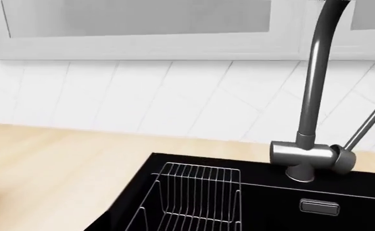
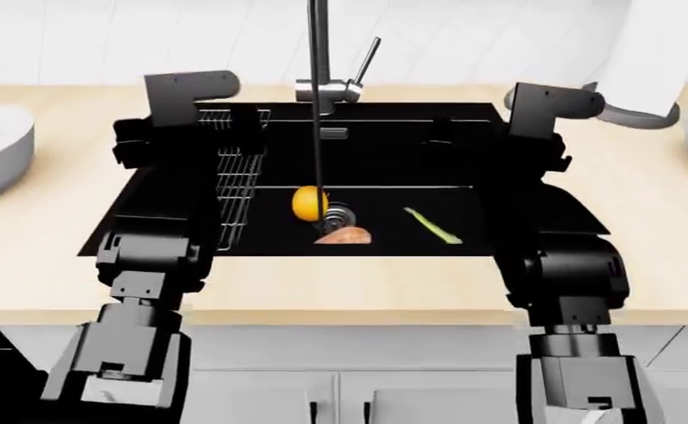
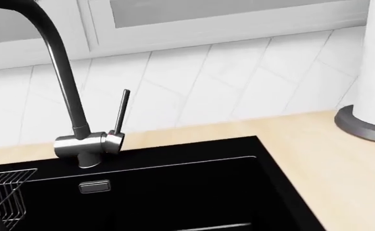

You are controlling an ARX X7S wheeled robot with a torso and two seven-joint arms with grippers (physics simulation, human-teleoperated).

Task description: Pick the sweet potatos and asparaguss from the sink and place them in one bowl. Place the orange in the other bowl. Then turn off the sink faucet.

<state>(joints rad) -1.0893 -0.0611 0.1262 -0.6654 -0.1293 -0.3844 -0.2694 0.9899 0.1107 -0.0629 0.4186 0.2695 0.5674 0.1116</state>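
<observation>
Head view: pale wood counter (image 2: pixel 626 265) (white-tiled wall (image 2: pixel 108 40)).

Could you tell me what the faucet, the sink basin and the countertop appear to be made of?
Faucet: likely metal, dark satin neck over a brushed steel base with soft highlights. Sink: glossy black, maybe composite or enamel. Countertop: pale wood look, faint grain, matte.

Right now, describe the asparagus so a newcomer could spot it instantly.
Start at the black sink in the middle of the wooden counter. On its floor, past the steel drain toward the robot's right arm, lies the asparagus. It is the only thin green spear; the orange is round and the sweet potato is pinkish and stubby.
</observation>
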